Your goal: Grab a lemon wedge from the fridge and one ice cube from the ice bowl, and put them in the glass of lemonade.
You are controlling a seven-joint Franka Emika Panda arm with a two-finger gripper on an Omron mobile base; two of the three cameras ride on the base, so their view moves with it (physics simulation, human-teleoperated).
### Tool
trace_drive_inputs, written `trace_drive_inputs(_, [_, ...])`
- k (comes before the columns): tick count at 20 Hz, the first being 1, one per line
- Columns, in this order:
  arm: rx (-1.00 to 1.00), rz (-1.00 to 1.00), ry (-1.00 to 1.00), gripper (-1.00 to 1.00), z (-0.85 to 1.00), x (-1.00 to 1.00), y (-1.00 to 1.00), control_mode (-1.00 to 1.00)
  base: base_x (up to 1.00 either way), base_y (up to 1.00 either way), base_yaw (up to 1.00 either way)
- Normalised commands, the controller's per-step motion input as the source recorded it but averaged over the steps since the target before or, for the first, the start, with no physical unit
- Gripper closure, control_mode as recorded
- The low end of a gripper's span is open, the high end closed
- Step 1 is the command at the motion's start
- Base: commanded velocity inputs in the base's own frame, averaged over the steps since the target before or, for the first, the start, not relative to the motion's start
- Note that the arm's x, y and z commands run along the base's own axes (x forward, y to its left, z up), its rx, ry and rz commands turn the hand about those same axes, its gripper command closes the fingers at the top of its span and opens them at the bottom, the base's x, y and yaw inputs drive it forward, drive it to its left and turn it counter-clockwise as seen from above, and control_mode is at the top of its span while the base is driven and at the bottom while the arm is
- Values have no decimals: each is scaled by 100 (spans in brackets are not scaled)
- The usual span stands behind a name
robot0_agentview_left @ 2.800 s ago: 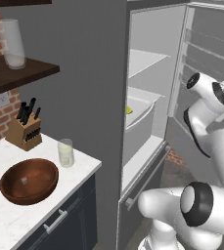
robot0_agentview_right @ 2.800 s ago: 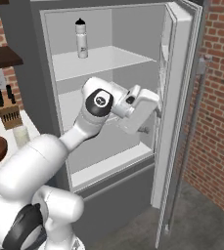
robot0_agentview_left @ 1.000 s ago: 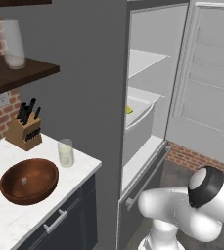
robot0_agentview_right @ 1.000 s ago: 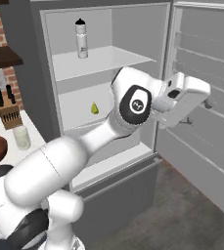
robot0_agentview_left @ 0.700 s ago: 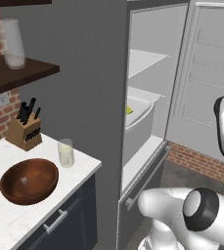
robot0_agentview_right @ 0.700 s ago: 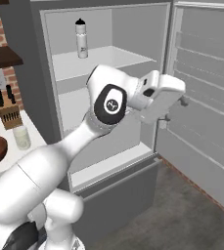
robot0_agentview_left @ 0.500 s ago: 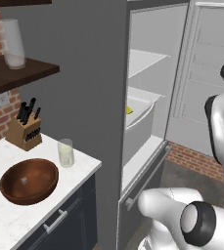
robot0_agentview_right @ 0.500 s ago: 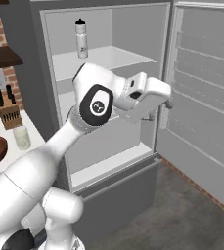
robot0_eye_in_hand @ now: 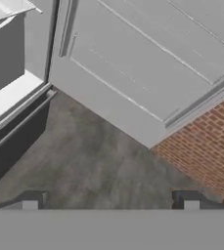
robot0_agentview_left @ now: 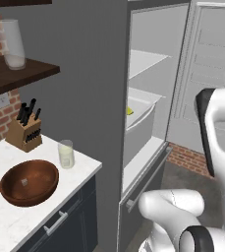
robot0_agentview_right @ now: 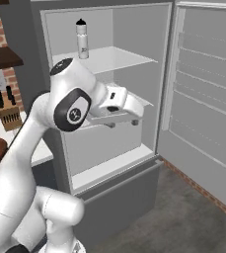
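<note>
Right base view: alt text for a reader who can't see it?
The white arm is in front of the open fridge, its gripper with jaws open at the middle shelf level, holding nothing. A water bottle stands on the top shelf, and the fridge door is swung wide to the right.

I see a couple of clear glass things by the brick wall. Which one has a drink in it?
The short glass of lemonade on the white counter, beside the wooden ice bowl. The taller clear vase on the dark shelf looks empty.
</note>
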Motion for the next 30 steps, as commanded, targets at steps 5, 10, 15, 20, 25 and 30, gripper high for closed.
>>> trace_drive_inputs(5, [44, 20, 0, -100, -79, -17, 98, -100, 0, 0, 0])
trace_drive_inputs(10, [34, 20, 0, -100, -100, -11, 100, -100, 0, 0, 0])
trace_drive_inputs(15, [10, 9, -11, -100, -25, -12, 83, -100, 0, 0, 0])
trace_drive_inputs(20, [-2, 2, -9, -100, 25, -47, 64, -100, 0, 0, 0])
trace_drive_inputs(25, [-8, 1, -7, -100, 25, -74, 44, -100, 0, 0, 0])
trace_drive_inputs(30, [0, 0, -17, -100, 6, -39, 3, -100, 0, 0, 0])
